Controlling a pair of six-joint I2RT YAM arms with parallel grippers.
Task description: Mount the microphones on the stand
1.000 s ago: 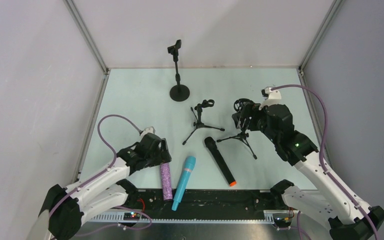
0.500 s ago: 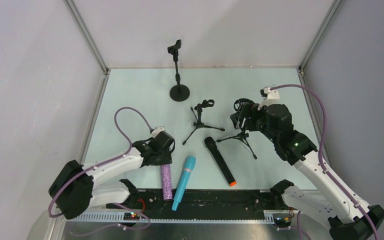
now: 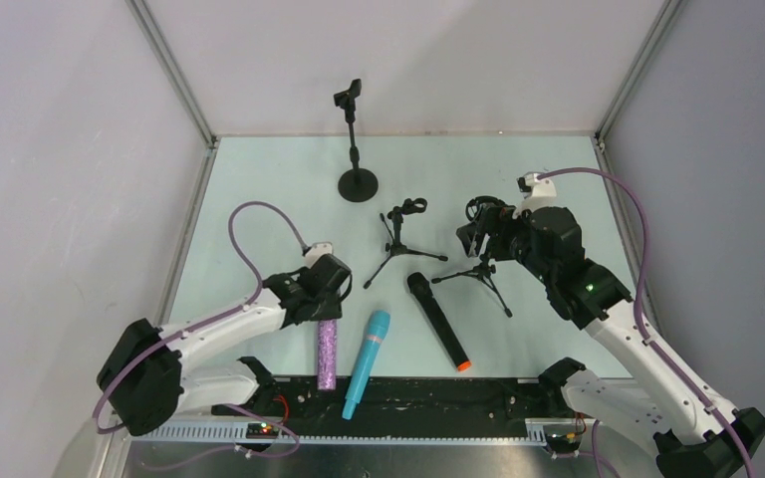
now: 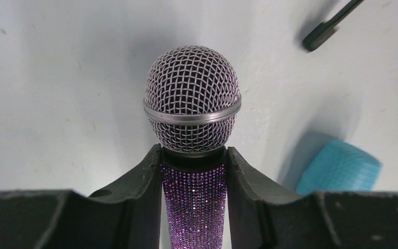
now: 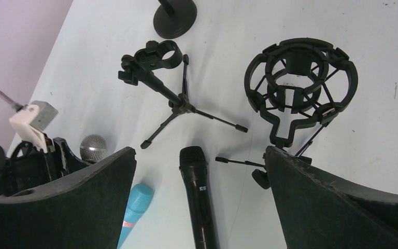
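Observation:
My left gripper (image 3: 323,309) is shut on the glittery purple microphone (image 3: 327,351) just below its silver mesh head (image 4: 192,98). Its fingers (image 4: 142,176) press both sides of the purple body (image 4: 194,207), low over the table. The cyan-blue microphone (image 3: 367,361) lies beside it on the right and also shows in the left wrist view (image 4: 339,167). The black microphone with an orange end (image 3: 437,321) lies further right. My right gripper (image 3: 473,239) is open and empty above the black microphone (image 5: 198,197), next to the shock-mount tripod stand (image 5: 300,88).
A small tripod stand with a clip (image 3: 399,239) stands mid-table. A tall stand on a round base (image 3: 357,149) stands at the back. White walls and metal frame posts close in the table. A black rail (image 3: 408,398) runs along the near edge.
My left gripper has closed on the purple microphone below the head. The microphone's tail has swung slightly left. The right arm has barely moved.

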